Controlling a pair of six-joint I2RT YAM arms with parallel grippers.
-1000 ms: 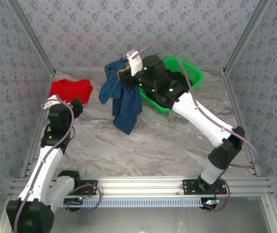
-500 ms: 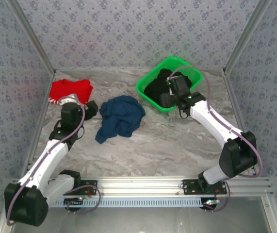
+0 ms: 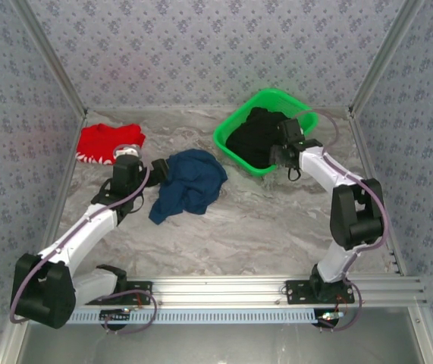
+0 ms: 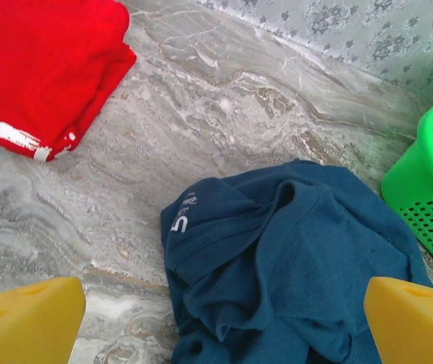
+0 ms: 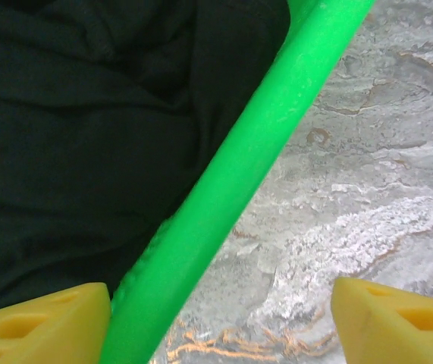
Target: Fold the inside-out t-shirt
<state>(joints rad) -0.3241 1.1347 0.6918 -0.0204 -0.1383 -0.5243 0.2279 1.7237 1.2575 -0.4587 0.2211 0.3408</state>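
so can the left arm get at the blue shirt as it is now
Probably yes: the left pincer is open right beside the shirt, which lies crumpled on the table just ahead of its fingers, with nothing between them.

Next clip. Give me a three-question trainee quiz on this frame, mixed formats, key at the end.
1. True or false: the inside-out t-shirt lies crumpled on the table, outside the green basket.
2. What lies in the green basket? A) white towels B) black clothing C) shoes
3. Fill in: the left gripper and the right gripper are both ____.
Key: 1 true; 2 B; 3 open.
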